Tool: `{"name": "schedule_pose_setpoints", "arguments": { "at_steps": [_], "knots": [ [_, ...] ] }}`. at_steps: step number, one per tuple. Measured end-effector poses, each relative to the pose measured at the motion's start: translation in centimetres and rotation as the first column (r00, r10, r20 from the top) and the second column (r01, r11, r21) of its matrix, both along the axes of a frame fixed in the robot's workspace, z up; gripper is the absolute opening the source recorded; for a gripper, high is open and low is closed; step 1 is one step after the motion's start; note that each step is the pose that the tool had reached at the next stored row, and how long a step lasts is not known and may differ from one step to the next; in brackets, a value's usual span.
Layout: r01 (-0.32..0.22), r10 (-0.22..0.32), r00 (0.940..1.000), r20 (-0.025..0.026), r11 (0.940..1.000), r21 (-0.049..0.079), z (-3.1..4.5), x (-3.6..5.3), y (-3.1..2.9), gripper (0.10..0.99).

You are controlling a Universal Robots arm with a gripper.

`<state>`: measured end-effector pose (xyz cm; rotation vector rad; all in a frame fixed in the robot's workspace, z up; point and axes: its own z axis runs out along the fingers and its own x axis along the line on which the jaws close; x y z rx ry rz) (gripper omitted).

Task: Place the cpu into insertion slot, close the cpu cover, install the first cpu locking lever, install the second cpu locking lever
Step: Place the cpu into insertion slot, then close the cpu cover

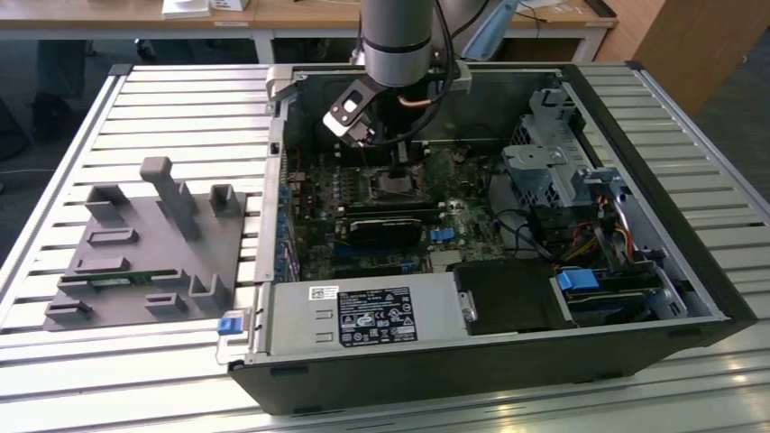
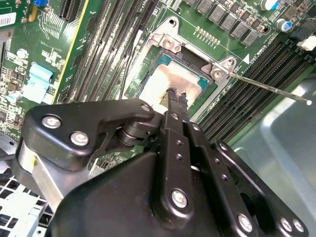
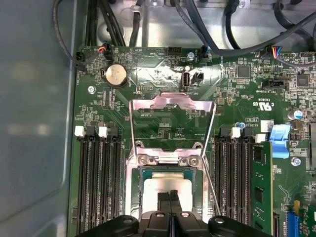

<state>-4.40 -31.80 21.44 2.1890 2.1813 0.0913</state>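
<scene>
Jaws were pressed together with nothing pinched between them; in the first wrist view the two fingertips (image 3: 164, 201) met along a thin seam directly over the cpu (image 3: 170, 181). Whether the tips touched the chip's metal top or hung just above it could not be told. The cpu lay flat inside the insertion slot (image 2: 167, 59), apparently square to its edges, with a narrow dark margin of socket showing around it; placement was therefore judged done or nearly so. The cpu cover (image 3: 173, 102) stood swung back on its hinge, open, away from the chip; one locking lever (image 2: 269, 89), a thin rod, stuck out free beside the socket, unlatched. In the exterior view the arm (image 1: 398, 36) reached straight down into the open computer case (image 1: 673, 271), which sat on the slatted desk (image 1: 180, 99).

Judgement on the step in hand: the chip should sit level by its own weight; any touch from the shut tips ought to be light, vertical and central, since sideways drag could shift it against the socket contacts; a tilted corner would need checking before more force.
</scene>
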Motion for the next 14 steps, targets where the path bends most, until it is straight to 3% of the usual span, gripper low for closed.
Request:
{"name": "schedule_pose_setpoints", "arguments": {
  "at_steps": [14],
  "knots": [
    [0.0, 0.0, 1.0, 0.0, 1.0, 0.0, 0.59, 0.0, 0.0, 0.106]
  ]
}}
